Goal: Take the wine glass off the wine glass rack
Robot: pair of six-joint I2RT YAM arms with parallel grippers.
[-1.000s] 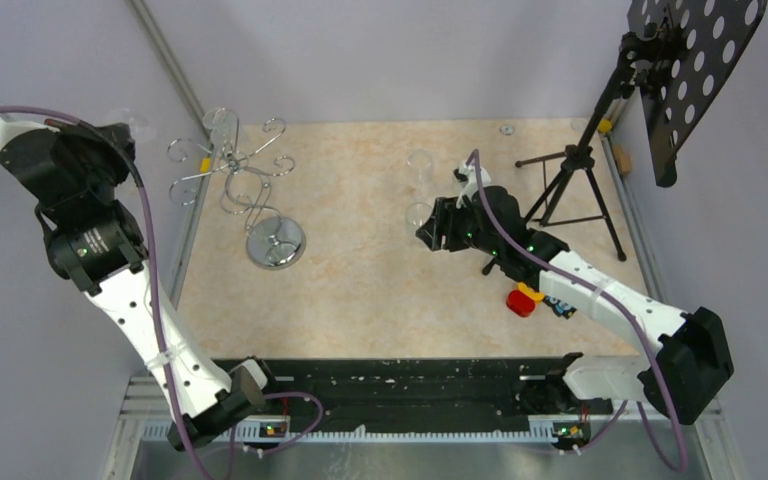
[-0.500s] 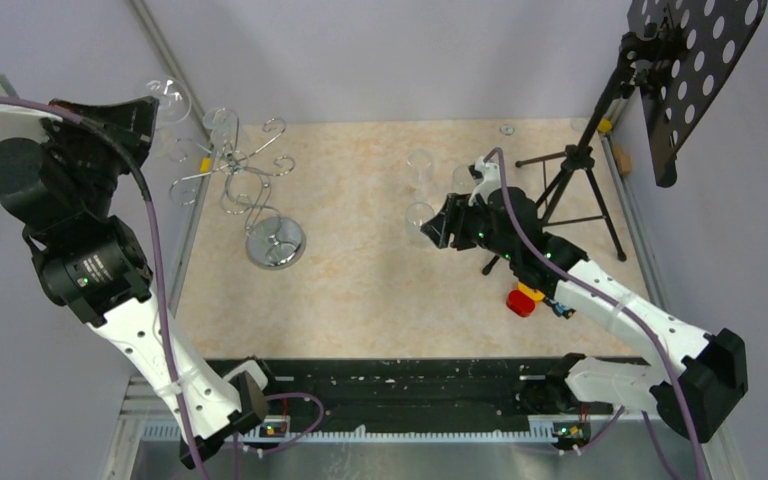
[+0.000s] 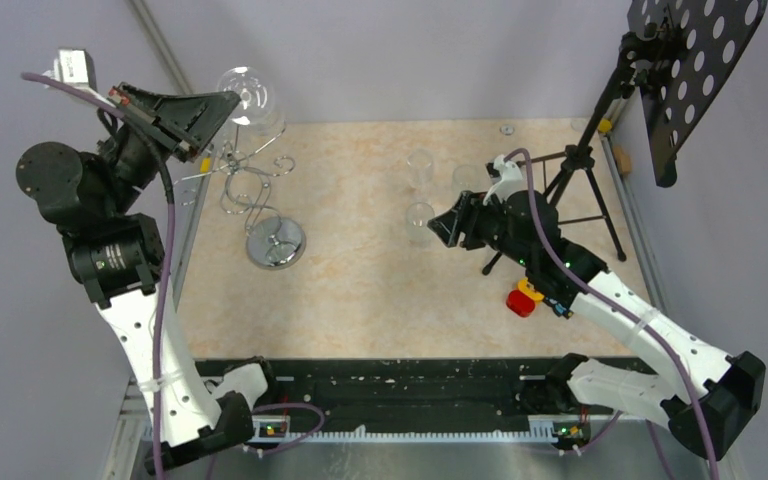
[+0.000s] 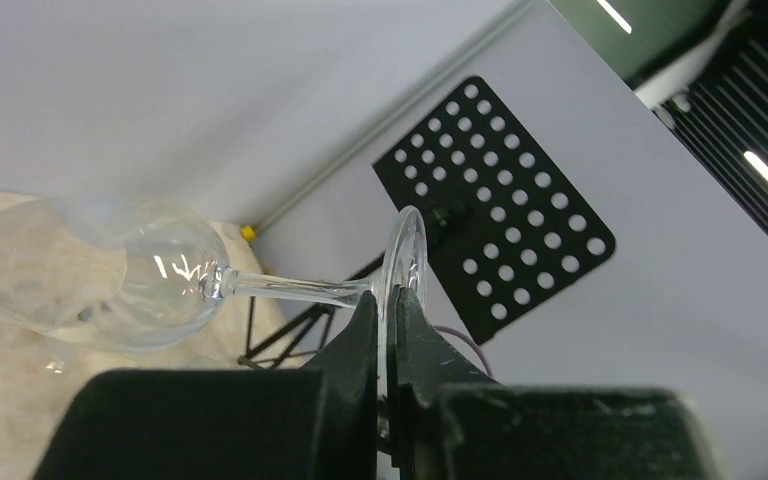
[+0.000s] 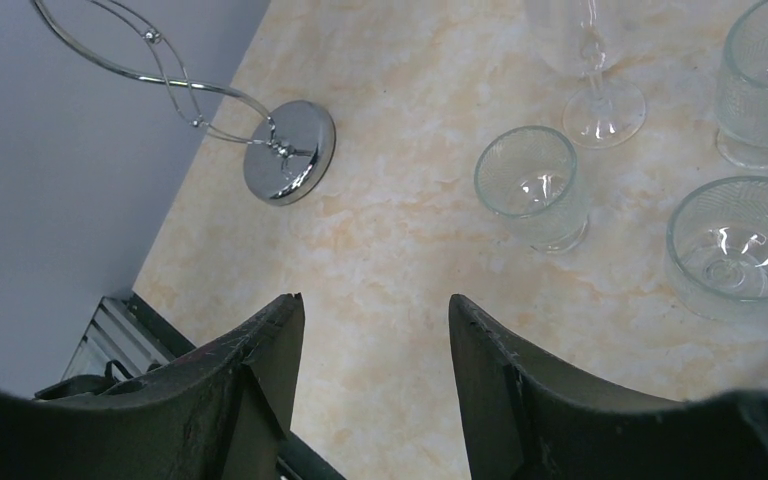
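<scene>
Wine glass (image 4: pixel 100 270): I am pinching its round foot in my left gripper (image 4: pixel 387 300), jaws closed on it; the stem and bowl are pointing down, below the grip.
Wine glass rack (image 3: pixel 250 190): standing on the table (image 3: pixel 360 290), below my left gripper.
Right gripper (image 5: pixel 375 310): I am hovering it over the table, jaws spread, gripping nothing; a ribbed glass cup (image 5: pixel 532 185) is sitting ahead and to its right.

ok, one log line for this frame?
left gripper: shut on wine glass | wine glass: off wine glass rack, upside down | right gripper: open, empty
</scene>
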